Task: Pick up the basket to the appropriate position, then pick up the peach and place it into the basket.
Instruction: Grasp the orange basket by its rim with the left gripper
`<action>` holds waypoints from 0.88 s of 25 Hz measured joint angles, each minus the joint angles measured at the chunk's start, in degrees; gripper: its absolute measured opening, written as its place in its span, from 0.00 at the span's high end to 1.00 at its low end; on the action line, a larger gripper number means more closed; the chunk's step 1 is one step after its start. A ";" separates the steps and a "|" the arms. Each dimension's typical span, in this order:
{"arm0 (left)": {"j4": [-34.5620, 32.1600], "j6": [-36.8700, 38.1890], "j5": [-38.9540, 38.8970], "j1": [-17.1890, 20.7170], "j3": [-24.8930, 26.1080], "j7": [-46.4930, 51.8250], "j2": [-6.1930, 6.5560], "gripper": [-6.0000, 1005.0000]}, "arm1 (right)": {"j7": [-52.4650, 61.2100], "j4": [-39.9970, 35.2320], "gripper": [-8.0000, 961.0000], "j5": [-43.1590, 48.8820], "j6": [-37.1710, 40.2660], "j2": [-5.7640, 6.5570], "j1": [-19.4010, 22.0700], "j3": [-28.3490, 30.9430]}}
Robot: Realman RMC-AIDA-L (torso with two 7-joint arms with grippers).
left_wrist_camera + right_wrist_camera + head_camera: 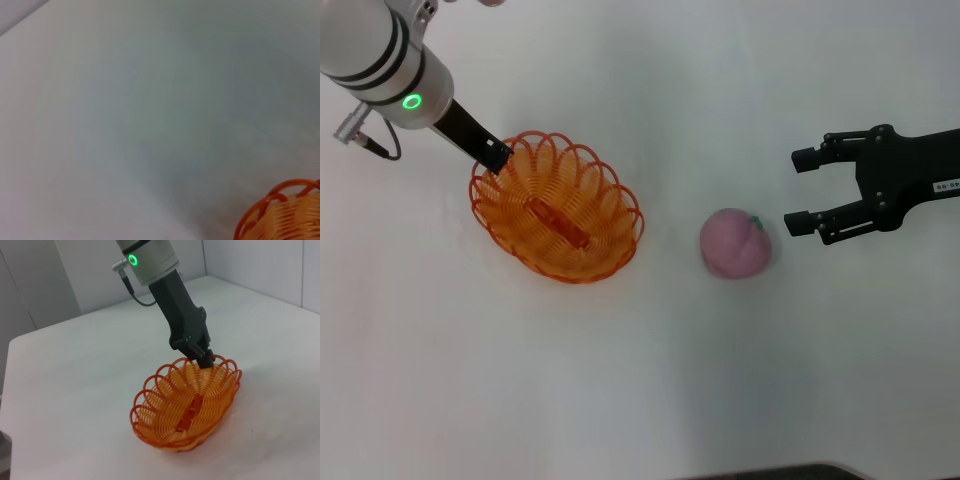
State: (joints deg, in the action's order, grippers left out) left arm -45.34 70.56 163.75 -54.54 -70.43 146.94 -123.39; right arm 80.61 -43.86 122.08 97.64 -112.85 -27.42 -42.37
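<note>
White tabletop [620,400] fills the near edge of the head view and runs under everything else, plain and matte.

From where I stand, the biggest thing on it is the oval orange plastic basket [558,208] of thin looped strands with a scalloped rim, sitting at about ten o'clock from the middle of the table, upright, its long axis running from ten o'clock towards four. Its base appears to rest on the surface. The right wrist view [187,405] shows it from the side, with the open weave and a thicker orange rib along the bottom. The left wrist view catches only a piece of its rim [280,215].

The left gripper [493,155] comes down from eleven o'clock on a white arm with a glowing green ring, and its dark fingers [205,359] are pinched together on the basket's rim at the ten o'clock end.

The right gripper [805,190] reaches in from three o'clock, black, its two fingers spread apart and holding nothing, just beside the peach without touching it.

The round soft pink toy peach [735,243], with a small green mark on top, lies at about three o'clock from the basket, well apart from it, between basket and right gripper.
</note>
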 joint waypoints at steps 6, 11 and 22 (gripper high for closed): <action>-6.73 5.25 -0.14 1.29 -0.01 0.06 -0.52 0.92 | -0.08 0.00 0.08 -0.03 -0.01 0.00 0.20 0.09; -15.20 11.88 -2.60 3.35 1.54 0.82 -0.65 0.92 | -0.15 0.00 0.08 -0.10 0.00 0.01 0.25 0.40; -22.28 19.86 -11.90 6.32 12.13 4.71 -0.63 0.95 | -0.61 -0.82 0.09 -0.11 0.00 0.27 0.50 3.06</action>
State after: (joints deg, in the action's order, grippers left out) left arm -67.62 90.42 151.85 -48.22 -58.30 151.65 -124.02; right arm 80.00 -44.67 121.98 97.63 -112.58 -26.92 -39.31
